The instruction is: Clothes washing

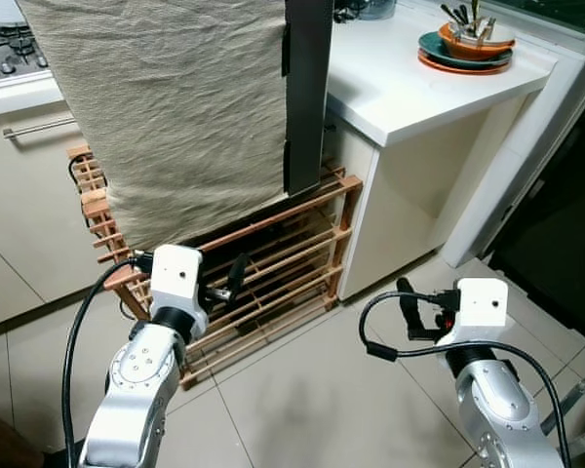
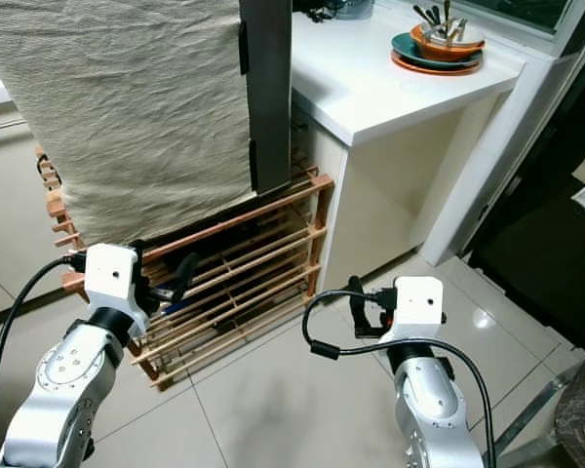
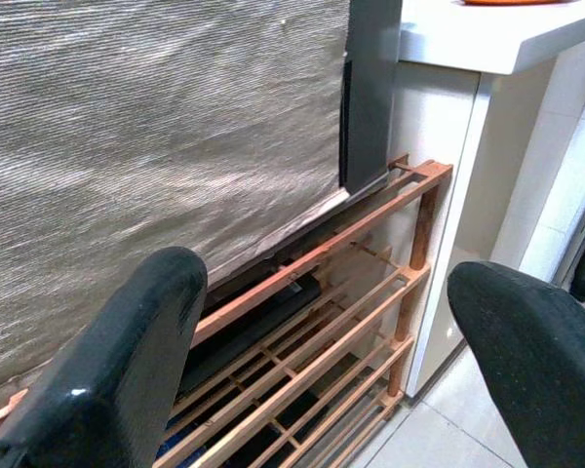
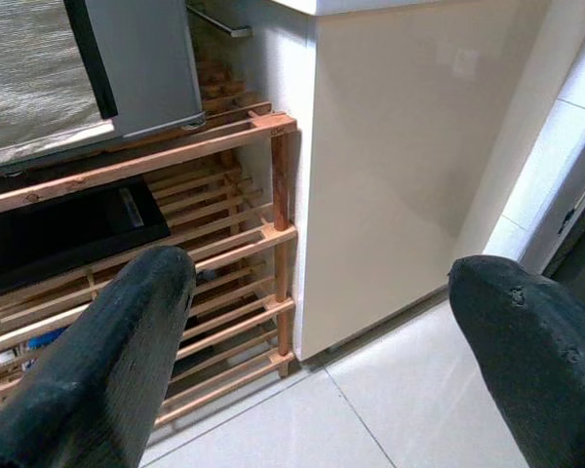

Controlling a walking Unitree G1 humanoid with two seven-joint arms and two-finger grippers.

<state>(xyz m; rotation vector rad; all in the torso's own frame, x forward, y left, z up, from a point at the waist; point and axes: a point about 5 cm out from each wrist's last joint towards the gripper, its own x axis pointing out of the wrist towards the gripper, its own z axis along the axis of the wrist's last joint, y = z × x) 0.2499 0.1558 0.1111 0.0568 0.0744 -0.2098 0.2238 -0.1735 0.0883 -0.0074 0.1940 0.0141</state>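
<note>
A large beige cloth (image 1: 175,107) hangs over the front of a tall unit that stands on a low wooden slatted rack (image 1: 307,255). A dark grey upright panel (image 1: 307,88) shows at the cloth's right edge. My left gripper (image 3: 327,278) is open, held low in front of the rack just below the cloth's hem, with nothing between its fingers. My right gripper (image 4: 322,273) is open too and holds nothing. It hovers over the floor tiles near the rack's right end and the white cabinet side (image 4: 400,166). A flat black item (image 4: 58,229) lies on the rack's upper shelf.
A white counter (image 1: 409,93) juts out at the right, carrying stacked bowls with utensils (image 1: 468,44). A hob (image 1: 10,49) and a drawer handle (image 1: 39,127) sit at the left. A dark opening (image 1: 565,214) lies to the far right. Pale floor tiles (image 1: 302,390) stretch before me.
</note>
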